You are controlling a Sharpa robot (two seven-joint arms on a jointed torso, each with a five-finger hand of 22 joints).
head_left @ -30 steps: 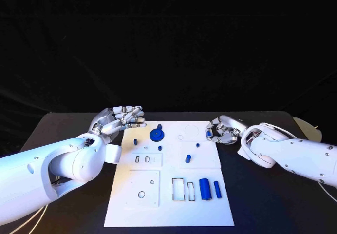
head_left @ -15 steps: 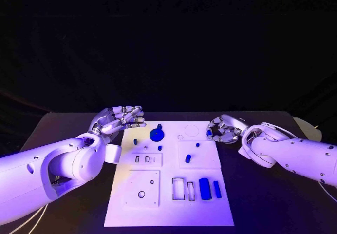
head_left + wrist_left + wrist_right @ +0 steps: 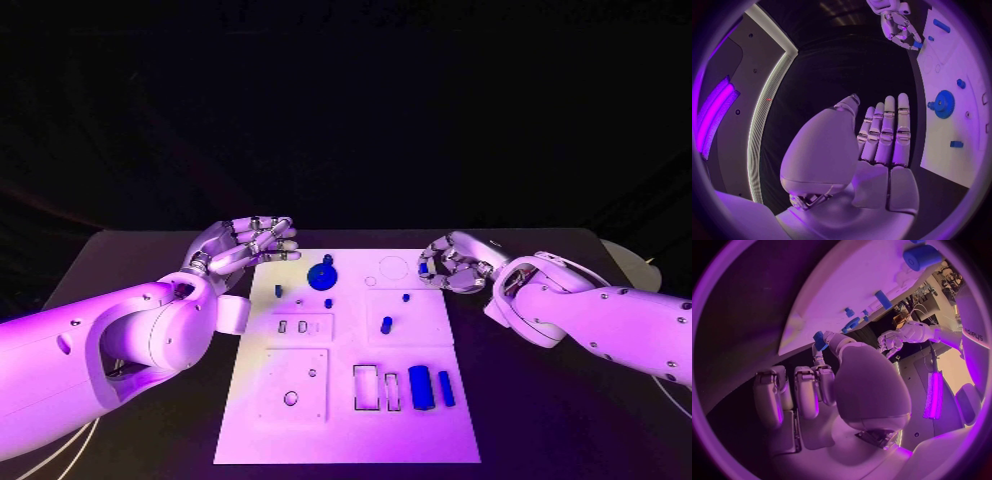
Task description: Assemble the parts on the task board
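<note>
Small blue part point(image 3: 427, 269) in right hand point(image 3: 451, 266)

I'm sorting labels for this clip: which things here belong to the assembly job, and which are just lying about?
Job: white task board; blue gear; blue cylinder; small blue part pinched by the right hand; left hand.
Lying about: pale round object at the table's right edge.

Small blue part point(image 3: 821, 340) pinched in right hand point(image 3: 453, 268), mostly hidden by fingertips; shape unclear.
</note>
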